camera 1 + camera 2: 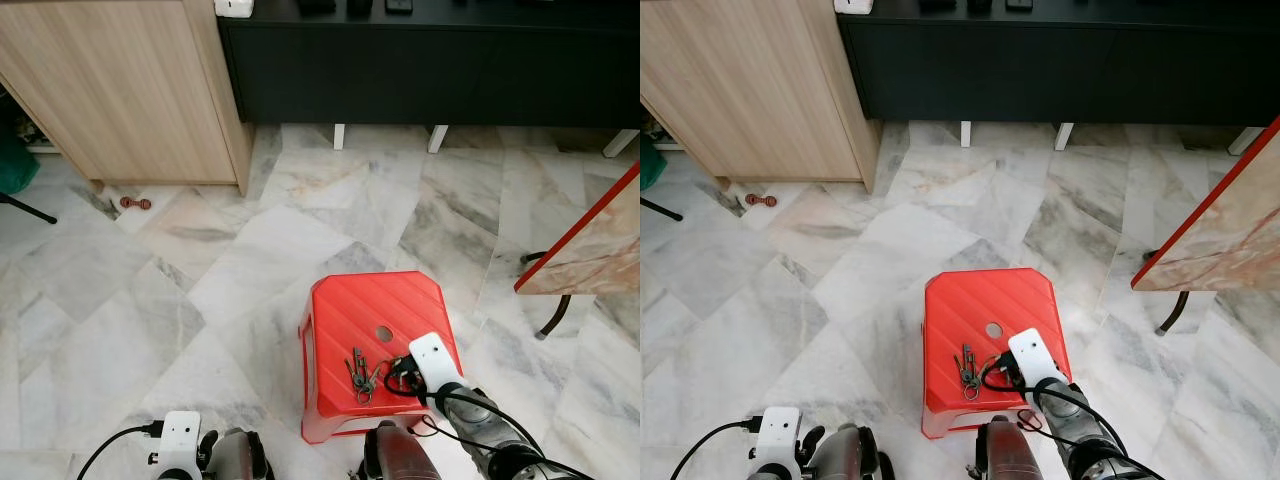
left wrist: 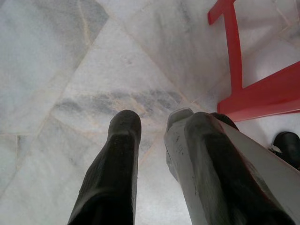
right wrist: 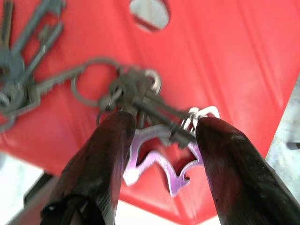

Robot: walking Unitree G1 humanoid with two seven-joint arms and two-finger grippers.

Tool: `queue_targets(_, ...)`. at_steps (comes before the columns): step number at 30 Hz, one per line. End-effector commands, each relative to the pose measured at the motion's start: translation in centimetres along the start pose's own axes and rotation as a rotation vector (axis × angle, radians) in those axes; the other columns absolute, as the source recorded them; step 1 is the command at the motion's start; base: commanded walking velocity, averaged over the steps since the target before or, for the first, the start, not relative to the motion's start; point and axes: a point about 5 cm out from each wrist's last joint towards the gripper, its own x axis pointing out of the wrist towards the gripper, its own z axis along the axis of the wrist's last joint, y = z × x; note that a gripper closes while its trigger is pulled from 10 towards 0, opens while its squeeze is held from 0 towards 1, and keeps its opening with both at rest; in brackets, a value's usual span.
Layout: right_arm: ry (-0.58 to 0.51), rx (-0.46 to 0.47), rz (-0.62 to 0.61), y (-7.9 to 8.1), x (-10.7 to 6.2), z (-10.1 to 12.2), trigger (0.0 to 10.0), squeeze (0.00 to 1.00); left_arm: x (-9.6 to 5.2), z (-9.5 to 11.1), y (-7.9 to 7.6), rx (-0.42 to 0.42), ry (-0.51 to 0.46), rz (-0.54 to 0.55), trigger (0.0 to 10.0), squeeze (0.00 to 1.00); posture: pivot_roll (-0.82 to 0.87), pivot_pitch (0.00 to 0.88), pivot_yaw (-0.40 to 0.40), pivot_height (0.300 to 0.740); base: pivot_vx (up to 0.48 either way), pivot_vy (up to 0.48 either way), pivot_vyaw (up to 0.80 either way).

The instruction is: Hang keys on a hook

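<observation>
Hanging idle at left, the left gripper [image 2: 154,154] stands parted over marble floor [image 1: 150,300]. Centre: red stool [image 1: 350,300] bearing keys [image 1: 360,375], 1 loose bunch, light, rigid, likely slippery and jangling. Right: right gripper [image 3: 159,136], fingers apart, straddling the purple keychain tag [image 3: 159,161], probably the best hold.

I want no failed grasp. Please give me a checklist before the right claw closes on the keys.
1. Keys lie on the red stool: ok.
2. Right claw open, one finger on each side of the bunch: ok.
3. Fingers low enough to pinch the metal tag: cannot tell.
4. Second part of the bunch free to lift: cannot tell.
5. Left claw out of the way, over the floor: ok.
6. Hook located: not ok.
</observation>
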Motion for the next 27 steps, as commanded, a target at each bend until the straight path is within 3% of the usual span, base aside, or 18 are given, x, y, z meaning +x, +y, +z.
queue_targets(1, 0.058, -0.012, -0.002, 0.2, -0.2, -1.5, 10.0, 0.0, -3.6, -7.5, -1.7, 0.0, 0.308, -0.061, 10.0, 0.0, 0.04, 0.267, -0.075, 0.652, 0.0, 0.0, 0.0)
queue_targets(8, 0.094, -0.015, 0.0, 0.3, -0.3, -2.1, 10.0, 0.0, -3.7, -7.6, -1.5, 0.0, 0.312, -0.059, 10.0, 0.0, 0.04, 0.272, -0.074, 0.652, 0.0, 0.0, 0.0)
queue_targets(16, 0.151, -0.032, 0.086, 1.5, -0.5, -3.2, 10.0, 0.0, -3.6, -7.6, -1.6, 0.0, 0.312, -0.068, 10.0, 0.0, 0.04, 0.27, -0.072, 0.652, 0.0, 0.0, 0.0)
queue_targets(27, 0.058, 0.027, 0.147, 2.2, -0.2, -1.4, 10.0, 0.0, -3.6, -7.5, -1.6, 0.004, 0.31, -0.064, 10.0, 0.0, 0.04, 0.271, -0.073, 0.652, 0.0, 0.0, 0.0)
